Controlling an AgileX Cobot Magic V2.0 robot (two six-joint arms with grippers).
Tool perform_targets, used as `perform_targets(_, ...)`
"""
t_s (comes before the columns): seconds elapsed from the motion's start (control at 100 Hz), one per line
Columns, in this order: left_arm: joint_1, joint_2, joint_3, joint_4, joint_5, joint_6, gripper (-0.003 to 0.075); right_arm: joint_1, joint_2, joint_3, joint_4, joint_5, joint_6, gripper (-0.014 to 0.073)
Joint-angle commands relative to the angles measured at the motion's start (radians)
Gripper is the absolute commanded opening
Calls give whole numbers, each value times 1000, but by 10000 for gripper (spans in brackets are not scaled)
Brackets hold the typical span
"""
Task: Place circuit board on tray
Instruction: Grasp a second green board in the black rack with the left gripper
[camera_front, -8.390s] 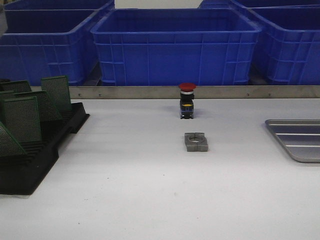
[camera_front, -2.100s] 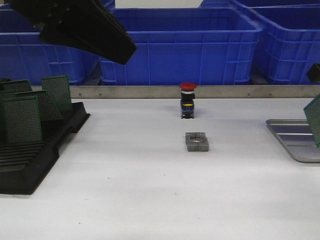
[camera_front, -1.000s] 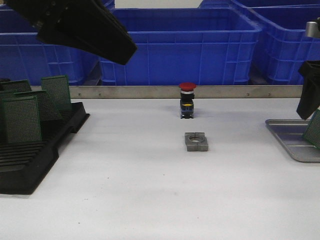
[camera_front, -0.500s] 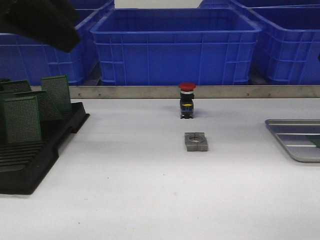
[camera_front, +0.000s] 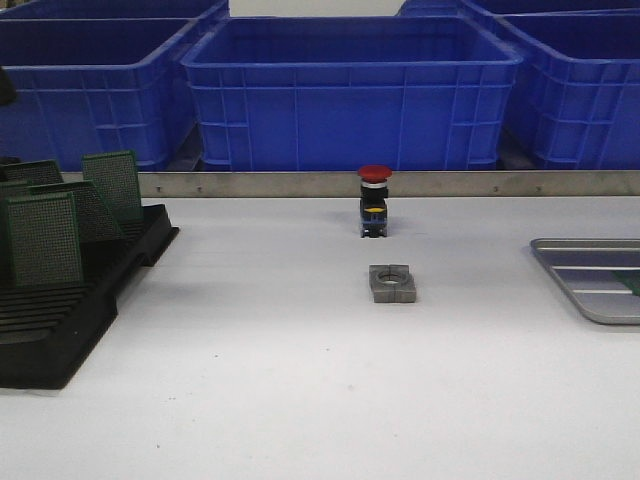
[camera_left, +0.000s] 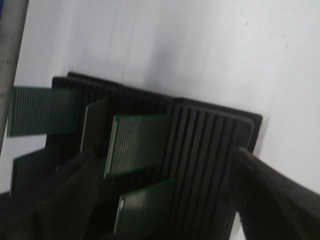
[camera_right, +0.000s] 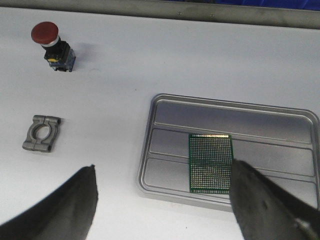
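Ahead, in the front view, the white table (camera_front: 300, 380) carries a black slotted rack (camera_front: 60, 310) on the left with several green perforated boards (camera_front: 44, 238) standing upright in it, a red-capped push button (camera_front: 374, 200) near the middle, a grey metal clamp block (camera_front: 392, 283) just in front of it, and the tray (camera_front: 590, 275) at the right edge; blue bins (camera_front: 350, 90) line the back, and only a dark tip of the left gripper shows here, at the left edge. Next, the left wrist view looks down on that rack (camera_left: 210, 150) and its standing boards (camera_left: 137, 144), with the left gripper (camera_left: 165, 200) spread wide above them, holding nothing. Lastly, the right wrist view shows the circuit board (camera_right: 210, 163) lying flat inside the tray (camera_right: 165, 150), with the button (camera_right: 50, 42) and clamp block (camera_right: 42, 133) well apart from it; the right gripper (camera_right: 162, 200) is spread open and empty above the tray.
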Motion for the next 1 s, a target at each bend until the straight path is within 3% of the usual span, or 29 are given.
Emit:
perform_targets(0.0,42,-15,-28,35,-27,-32,491,-4,-27,-25,24,-67,1,561)
perform_targets(0.35,117,145,-28,110,-185,-30,491,-4,-26,-26,24,-105,1,561)
perform_targets(0.87,117,300,-80,136,-181,-30,490,-4,-26,-26,23,-98,1,561)
perform_targets(0.99,117,301,-101,135,-135,-30,406,-4,-26,-26,23,-98,1,561)
